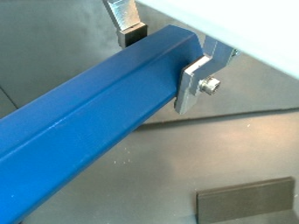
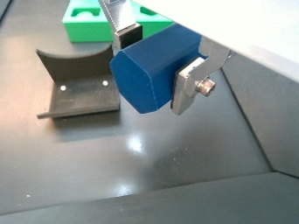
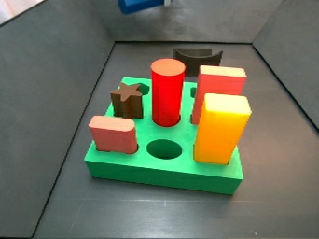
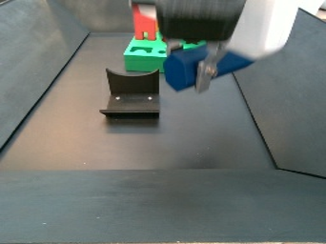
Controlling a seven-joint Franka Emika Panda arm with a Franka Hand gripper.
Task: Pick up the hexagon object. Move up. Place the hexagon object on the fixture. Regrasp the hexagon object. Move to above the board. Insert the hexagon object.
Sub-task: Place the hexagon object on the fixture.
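My gripper (image 1: 163,54) is shut on the hexagon object (image 1: 87,114), a long dark blue faceted bar clamped near one end between the silver fingers (image 1: 194,80). The bar's end face (image 2: 146,74) shows in a wrist view, raised off the dark floor. In a side view the gripper (image 4: 204,69) holds the bar (image 4: 186,67) in the air, just right of and above the black fixture (image 4: 132,95). The fixture (image 2: 76,83) stands with nothing on it. The green board (image 4: 144,55) lies behind it. Only a corner of the bar (image 3: 144,5) shows high above the board (image 3: 149,168).
The board carries a red cylinder (image 3: 166,91), a brown star block (image 3: 129,98), a yellow block (image 3: 222,126) and pinkish-red blocks (image 3: 219,86). A round hole (image 3: 163,148) stands open near its front. Grey sloping walls (image 4: 45,76) enclose the floor.
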